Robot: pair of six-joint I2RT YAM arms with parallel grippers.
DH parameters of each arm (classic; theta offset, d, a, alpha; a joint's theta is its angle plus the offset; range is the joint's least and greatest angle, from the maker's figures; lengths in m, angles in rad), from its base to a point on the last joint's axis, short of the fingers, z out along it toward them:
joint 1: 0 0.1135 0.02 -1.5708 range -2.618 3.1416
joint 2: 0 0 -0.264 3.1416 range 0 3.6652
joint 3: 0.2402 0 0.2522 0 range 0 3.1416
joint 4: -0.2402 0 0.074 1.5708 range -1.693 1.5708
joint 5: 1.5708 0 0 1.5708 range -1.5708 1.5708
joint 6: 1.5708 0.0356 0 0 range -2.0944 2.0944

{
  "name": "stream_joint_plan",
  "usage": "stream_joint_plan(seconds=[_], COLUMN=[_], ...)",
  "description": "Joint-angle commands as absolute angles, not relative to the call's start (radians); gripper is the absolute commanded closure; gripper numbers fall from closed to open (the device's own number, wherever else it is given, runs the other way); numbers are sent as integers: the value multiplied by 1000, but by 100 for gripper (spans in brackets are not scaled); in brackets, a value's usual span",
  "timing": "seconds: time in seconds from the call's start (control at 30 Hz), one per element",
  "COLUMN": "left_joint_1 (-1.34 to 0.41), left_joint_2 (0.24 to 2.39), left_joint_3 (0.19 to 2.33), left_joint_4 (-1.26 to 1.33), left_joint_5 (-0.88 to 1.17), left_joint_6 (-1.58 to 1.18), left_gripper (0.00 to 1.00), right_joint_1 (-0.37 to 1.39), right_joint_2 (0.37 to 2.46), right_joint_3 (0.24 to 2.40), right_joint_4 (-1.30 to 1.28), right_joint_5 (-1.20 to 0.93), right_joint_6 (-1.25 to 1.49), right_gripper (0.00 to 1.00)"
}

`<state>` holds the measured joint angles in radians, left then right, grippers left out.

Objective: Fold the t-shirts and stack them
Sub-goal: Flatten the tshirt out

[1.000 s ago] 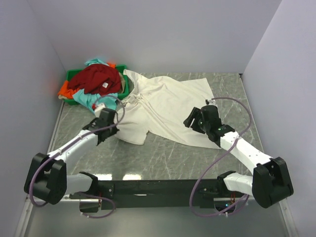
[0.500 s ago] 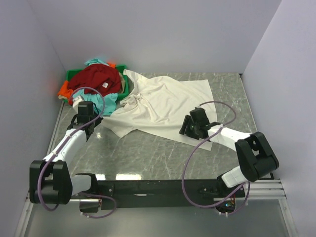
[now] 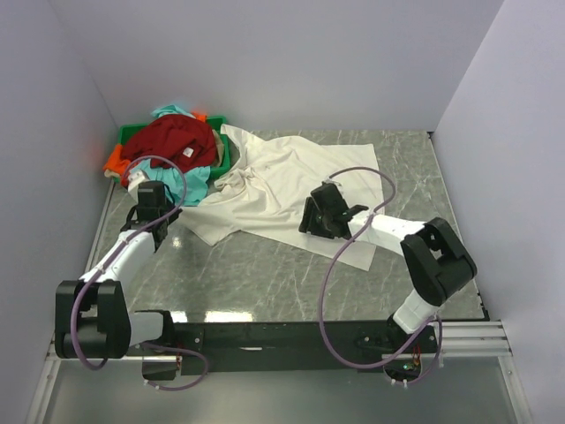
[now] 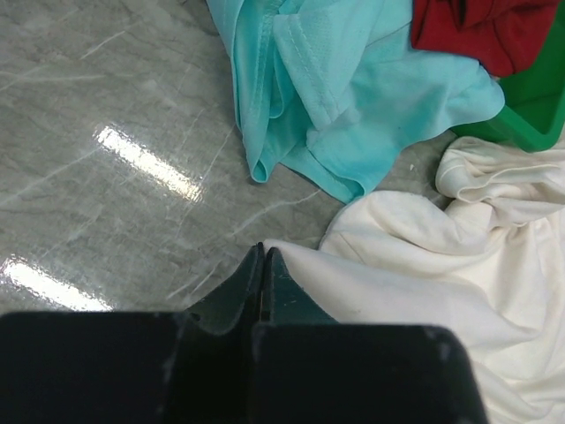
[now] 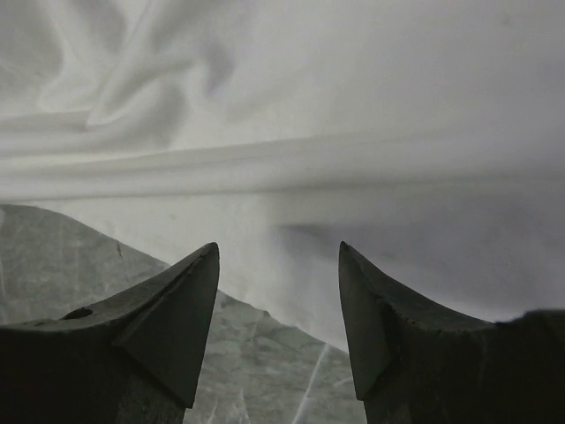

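The cream-white t-shirt (image 3: pixel 282 181) lies spread and wrinkled in the middle of the table. My left gripper (image 3: pixel 173 219) is at its left corner. In the left wrist view the gripper (image 4: pixel 262 252) is shut, with the corner of the cream-white shirt (image 4: pixel 459 291) pinched at its tips. My right gripper (image 3: pixel 311 217) hovers over the shirt's near edge. It is open and empty in the right wrist view (image 5: pixel 278 252), above the shirt's hem (image 5: pixel 353 132). The dark red shirt (image 3: pixel 172 140), teal shirt (image 3: pixel 187 181) and orange shirt (image 3: pixel 115 161) are heaped at the back left.
The green bin (image 3: pixel 218 124) holds the heap at the back left corner, and the teal shirt (image 4: pixel 353 97) spills out of it onto the table. Grey walls close in the left, back and right. Bare marble table (image 3: pixel 265 274) lies in front of the shirt.
My left gripper has pulled the shirt's left corner leftward, then stayed still. My right gripper has moved left along the shirt's near edge.
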<state>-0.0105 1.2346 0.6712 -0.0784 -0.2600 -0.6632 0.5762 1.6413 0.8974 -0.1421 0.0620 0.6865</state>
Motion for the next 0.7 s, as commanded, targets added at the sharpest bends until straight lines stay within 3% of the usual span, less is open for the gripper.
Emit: stream_joint_plan(seconds=[0.0,0.67], left_joint_1=[-5,-3], left_joint_2=[1250,1285], left_joint_3=[655,627], left_joint_4=[-14,51], left_joint_5=[-279,-172], left_joint_6=[-620,-592], left_gripper=[99,99], right_joint_1=[577,370], right_joint_2=[1518,1137], right_joint_3=[923,569], right_joint_4=[-240,-512], right_joint_5=[164,327], right_joint_6=[687,876], right_gripper=[37,36])
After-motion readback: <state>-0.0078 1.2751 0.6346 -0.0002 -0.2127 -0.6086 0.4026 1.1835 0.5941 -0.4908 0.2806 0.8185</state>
